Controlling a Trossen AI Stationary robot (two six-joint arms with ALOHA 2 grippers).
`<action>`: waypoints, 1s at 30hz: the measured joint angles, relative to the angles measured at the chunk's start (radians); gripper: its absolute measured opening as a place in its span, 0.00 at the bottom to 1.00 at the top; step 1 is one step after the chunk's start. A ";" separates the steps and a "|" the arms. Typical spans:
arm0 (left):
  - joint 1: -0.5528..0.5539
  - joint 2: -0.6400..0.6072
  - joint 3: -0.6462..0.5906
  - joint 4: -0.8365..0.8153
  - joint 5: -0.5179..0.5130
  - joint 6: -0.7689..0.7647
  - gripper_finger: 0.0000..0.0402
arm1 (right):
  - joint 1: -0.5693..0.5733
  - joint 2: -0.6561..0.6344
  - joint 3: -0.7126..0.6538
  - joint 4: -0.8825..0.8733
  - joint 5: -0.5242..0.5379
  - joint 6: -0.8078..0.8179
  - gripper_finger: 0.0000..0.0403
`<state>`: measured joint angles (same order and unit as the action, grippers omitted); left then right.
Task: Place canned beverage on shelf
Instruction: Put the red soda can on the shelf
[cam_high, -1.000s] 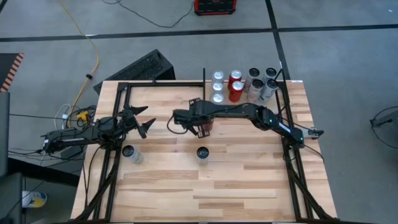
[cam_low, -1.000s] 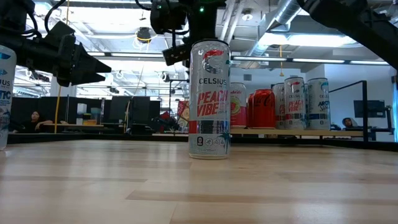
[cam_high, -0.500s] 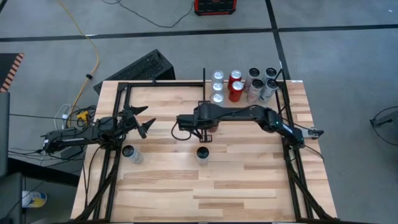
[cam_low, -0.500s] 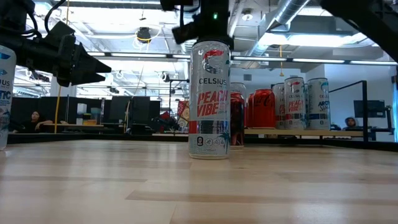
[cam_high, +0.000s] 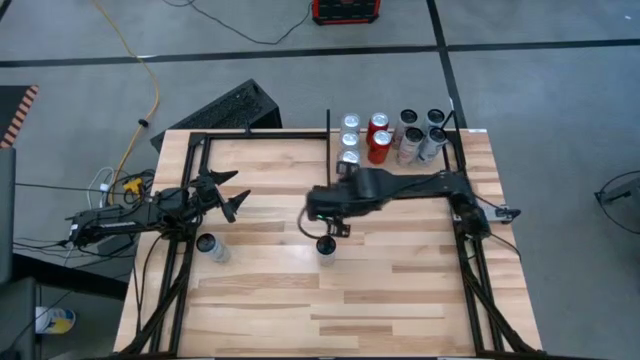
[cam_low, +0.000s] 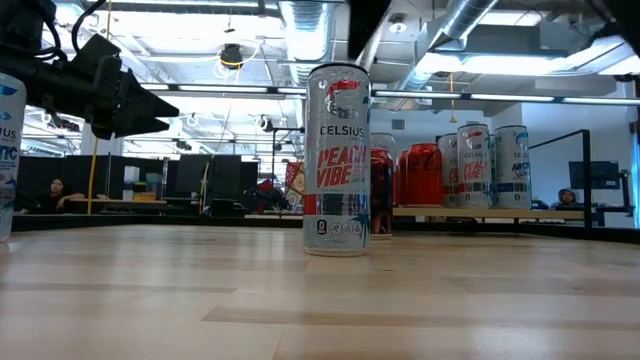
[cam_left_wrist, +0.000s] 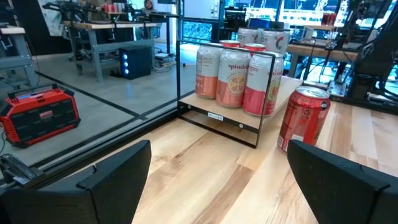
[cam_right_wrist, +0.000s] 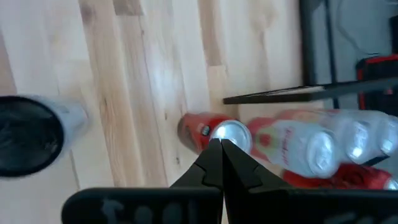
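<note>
The tall silver-and-pink aluminium can (cam_low: 337, 160), likely smooth and dentable, suits a mid-wall grip; the right gripper (cam_right_wrist: 221, 149) hangs pinched together, empty.

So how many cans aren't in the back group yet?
3: Celsius can mid-table; another near the left gripper; red can just outside the group's rail. The right arm may hide more.

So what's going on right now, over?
Right gripper shut, empty, above the red can by the shelf. Left gripper open, waiting at table's left. Shelf already holds several cans. Nothing in the way.
</note>
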<state>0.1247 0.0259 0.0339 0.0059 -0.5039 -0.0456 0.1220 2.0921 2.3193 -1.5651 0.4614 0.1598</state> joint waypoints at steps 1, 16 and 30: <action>0.000 0.000 0.000 0.000 0.000 0.000 0.90 | 0.013 -0.028 -0.024 0.009 0.019 0.017 0.05; 0.000 0.000 0.000 0.000 0.000 0.000 0.90 | 0.088 -0.696 -1.141 1.189 0.111 0.133 0.07; 0.000 0.000 0.000 0.000 0.000 0.000 0.90 | 0.014 -0.643 -1.253 1.369 0.087 0.091 0.10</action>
<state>0.1248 0.0260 0.0338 0.0059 -0.5037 -0.0456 0.1364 1.4491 1.0664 -0.1965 0.5480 0.2513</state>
